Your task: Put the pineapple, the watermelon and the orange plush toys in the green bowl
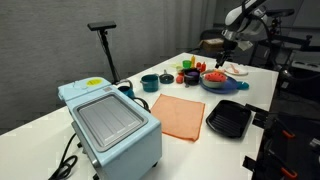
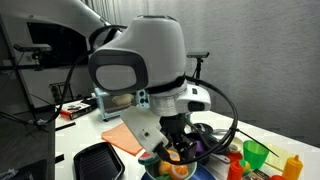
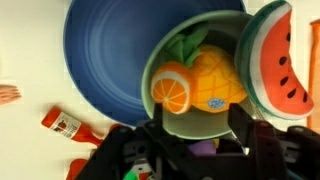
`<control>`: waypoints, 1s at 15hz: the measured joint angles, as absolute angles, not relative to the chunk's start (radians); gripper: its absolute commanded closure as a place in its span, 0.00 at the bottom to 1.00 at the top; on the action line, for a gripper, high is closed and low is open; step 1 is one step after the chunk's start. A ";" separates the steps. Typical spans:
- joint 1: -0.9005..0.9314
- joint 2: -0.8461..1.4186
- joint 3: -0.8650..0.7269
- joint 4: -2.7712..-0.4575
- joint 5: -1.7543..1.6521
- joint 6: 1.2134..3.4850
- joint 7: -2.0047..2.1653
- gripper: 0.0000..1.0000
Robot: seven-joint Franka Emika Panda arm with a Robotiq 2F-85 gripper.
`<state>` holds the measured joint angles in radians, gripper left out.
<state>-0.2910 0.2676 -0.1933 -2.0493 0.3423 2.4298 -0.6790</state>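
Gripper (image 3: 200, 128) seen parted, empty — one orange (image 3: 170, 88) and one pineapple (image 3: 215, 80) in one green bowl (image 3: 160, 48), one watermelon (image 3: 280, 60) at its rim, are told apart most clearly in wrist view.

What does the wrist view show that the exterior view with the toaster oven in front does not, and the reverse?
Of the two, only the wrist view makes out the pineapple and orange inside the green bowl. Only exterior: toaster oven, black tray. Both: watermelon at the bowl's rim, orange cloth, blue plate, gripper.
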 measured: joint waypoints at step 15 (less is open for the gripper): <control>-0.270 -0.070 -0.186 -2.240 0.117 2.104 -0.763 0.00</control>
